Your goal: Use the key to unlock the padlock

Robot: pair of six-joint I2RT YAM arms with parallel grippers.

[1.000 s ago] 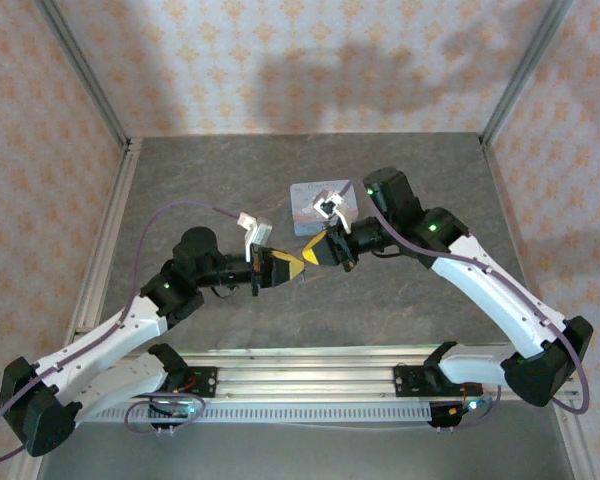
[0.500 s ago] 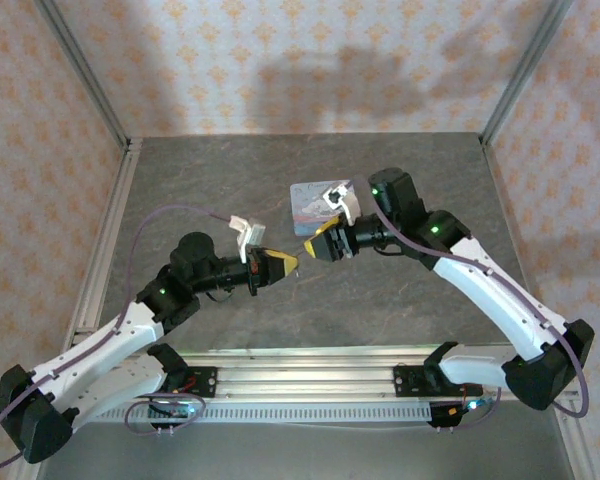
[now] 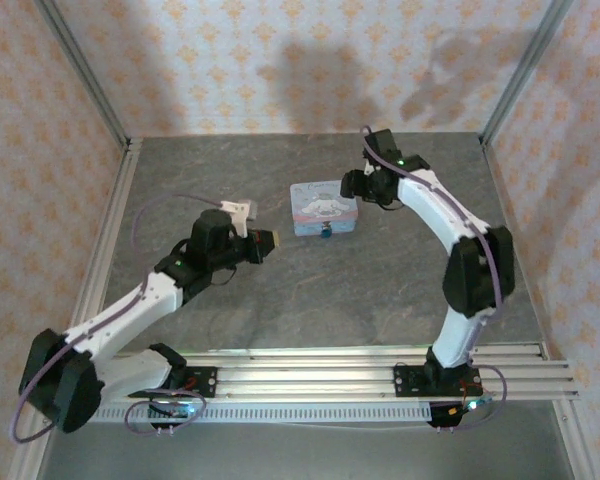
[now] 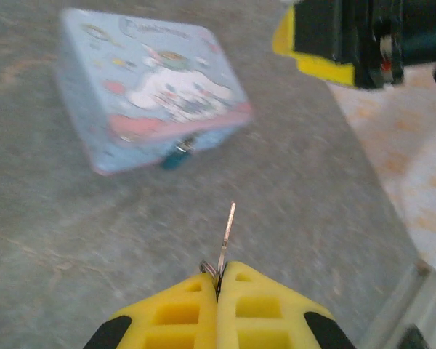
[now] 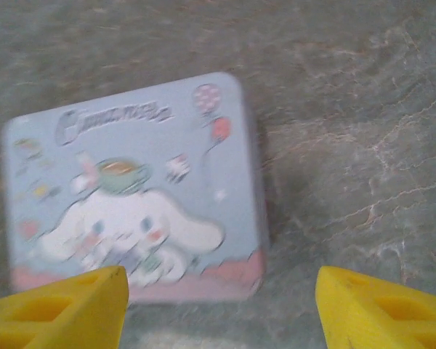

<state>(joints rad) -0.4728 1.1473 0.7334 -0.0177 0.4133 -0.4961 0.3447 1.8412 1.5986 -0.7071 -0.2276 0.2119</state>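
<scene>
While the left tool (image 4: 218,273) sits at the bottom centre of its own wrist view with its yellow fingers (image 4: 182,313) pressed flat together, the key (image 4: 227,231) stands out of the seam between them. It is a thin pale sliver pinched at its base, and it points up the frame toward the tin (image 4: 149,87).

The padlock (image 4: 176,156) hangs at the tin's front wall, left of centre in that view. It is a small teal-blue blob (too blurred to make out its shackle). Bare grey tabletop (image 4: 94,240) lies between it and the key's tip, so the two are apart.

From the overhead camera the padlock (image 3: 323,232) is a blue dot at the lower edge of the tin (image 3: 323,200), just above the middle of the frame. The left tool (image 3: 268,241) is to the left of it, at about the same height in the picture.

The right tool (image 5: 221,282) is spread wide and holds nothing. Its two yellow fingers (image 5: 58,309) sit in the lower corners of the right wrist view, and the tin's cartoon lid (image 5: 131,167) lies above and between them. Overhead, the right tool (image 3: 352,186) is just beside the tin's upper right corner. In the left wrist view the right tool (image 4: 334,40) shows as a yellow-and-black shape at the upper right.
</scene>
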